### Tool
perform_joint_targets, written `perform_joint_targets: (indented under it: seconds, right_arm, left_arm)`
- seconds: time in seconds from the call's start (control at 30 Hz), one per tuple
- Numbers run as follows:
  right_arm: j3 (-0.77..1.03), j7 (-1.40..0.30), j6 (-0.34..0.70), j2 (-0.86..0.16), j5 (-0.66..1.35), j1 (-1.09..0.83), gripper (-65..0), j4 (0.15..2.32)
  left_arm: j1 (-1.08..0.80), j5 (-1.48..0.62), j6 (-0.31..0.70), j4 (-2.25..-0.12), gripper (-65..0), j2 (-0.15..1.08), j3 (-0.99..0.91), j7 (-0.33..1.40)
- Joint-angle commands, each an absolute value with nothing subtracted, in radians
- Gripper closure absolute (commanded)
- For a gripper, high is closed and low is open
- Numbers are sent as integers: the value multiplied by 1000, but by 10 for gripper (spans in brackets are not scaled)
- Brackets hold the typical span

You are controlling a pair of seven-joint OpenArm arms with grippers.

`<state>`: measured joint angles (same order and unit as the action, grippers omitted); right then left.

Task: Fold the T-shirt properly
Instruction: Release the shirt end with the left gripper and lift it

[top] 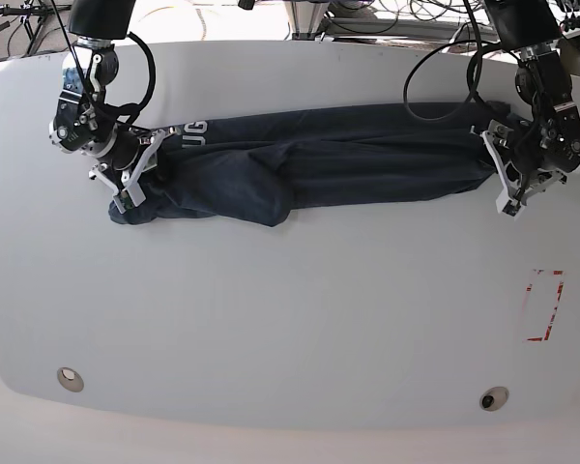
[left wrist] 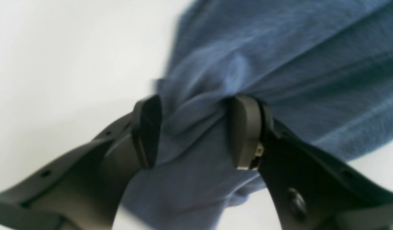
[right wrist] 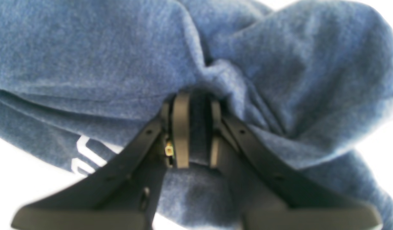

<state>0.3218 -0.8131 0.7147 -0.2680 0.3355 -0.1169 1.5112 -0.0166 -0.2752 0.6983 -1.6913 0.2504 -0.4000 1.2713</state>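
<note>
The T-shirt (top: 319,164) lay on the white surface (top: 290,319) as a long, narrow, rumpled band toward the far edge, its long axis running side to side across the base view, parallel to that edge. One arm stood at each end of the band. The right gripper (right wrist: 196,134), at the end toward the surface's left edge in the base view, had its jaws drawn close together on a bunched fold of the cloth, with white lettering (right wrist: 84,155) showing just beside them; the grip appeared firm. The left gripper (left wrist: 196,131), at the opposite end toward the right edge, had its jaws standing well apart, with a gathered ridge of fabric lying between the pads (left wrist: 244,131); the ridge touched the one pad but did not fill the gap, so this end was judged straddled and not clamped. The garment lay directly ahead of both sets of jaws, each arm nearest to its own end and neither within reach of the middle. In the inspector's judgement, the coming move turned on this end-to-end arrangement: the left jaws would have to close on the ridge before the band could be lifted or drawn taut along its length. The bulge of loose cloth (top: 256,198) near the right-gripper end was judged liable to drag.
</note>
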Motion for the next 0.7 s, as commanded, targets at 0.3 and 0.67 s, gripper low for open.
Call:
perform_joint_targets:
  seconds: [0.3,0.67]
  right_arm:
    - [328,-869,698,-277,288,-114,-87,1524]
    - [328,-869,698,-277,288,-117,-87,1524]
  left_arm:
    - [64,-544,698,-1768,-425,265,-668,1396]
    - [-44,-805,698,-1514,-453,303,-783,1396]
